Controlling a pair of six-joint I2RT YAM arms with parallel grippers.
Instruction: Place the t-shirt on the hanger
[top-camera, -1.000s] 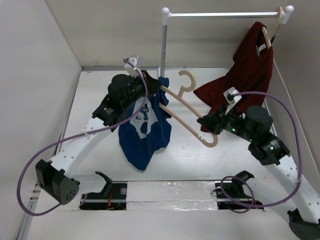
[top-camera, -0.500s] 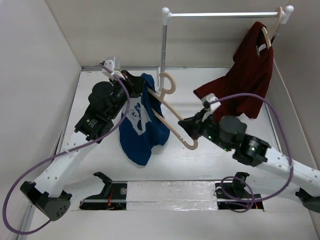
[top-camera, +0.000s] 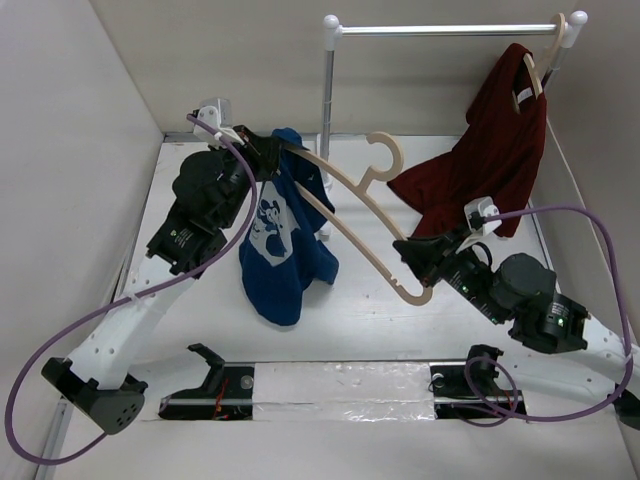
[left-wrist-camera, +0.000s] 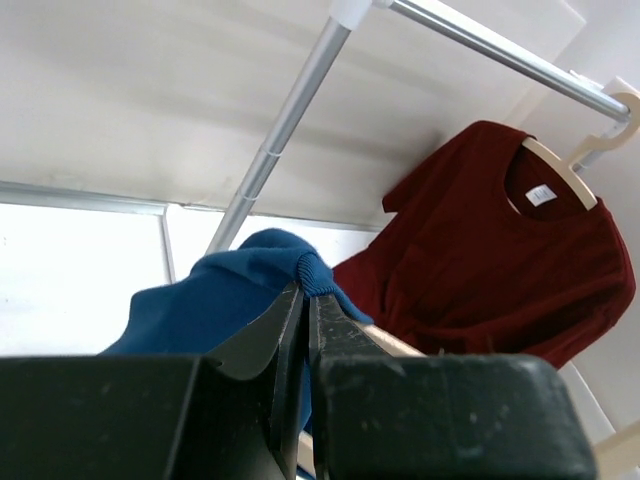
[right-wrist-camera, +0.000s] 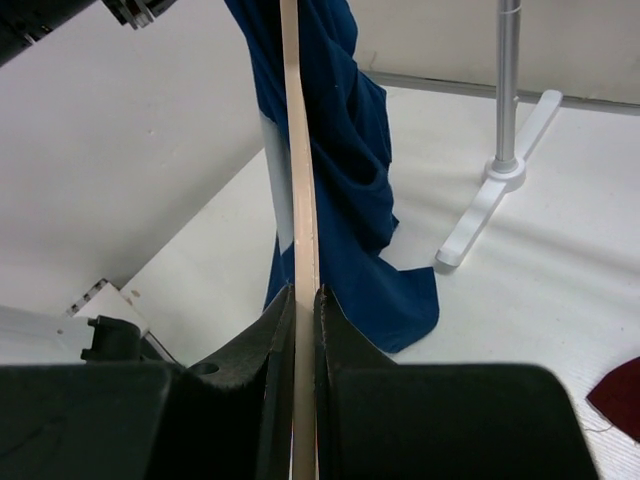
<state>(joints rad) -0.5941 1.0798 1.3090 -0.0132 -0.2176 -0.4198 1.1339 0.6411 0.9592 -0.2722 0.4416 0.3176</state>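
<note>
Right gripper (top-camera: 408, 262), lower right of centre: jaws pinching the low end of the pale beige curved coat hanger (top-camera: 352, 208), which has shifted right since half a second back, hook now further right. Hanger slants up-left, its far arm meeting the royal blue mouse-print t-shirt (top-camera: 285, 250) hanging at mid-left. Left gripper (top-camera: 268, 155), upper left, jaws clamped on the shirt's ribbed collar; dark red shirt (top-camera: 495, 150) on white-and-silver rail (top-camera: 440, 30) behind, unmoved.

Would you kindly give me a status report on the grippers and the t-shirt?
Left gripper shut on t-shirt collar, shirt hanging bunched. Right gripper shut on hanger at its near end, far end at the collar. Rail post close behind.
</note>
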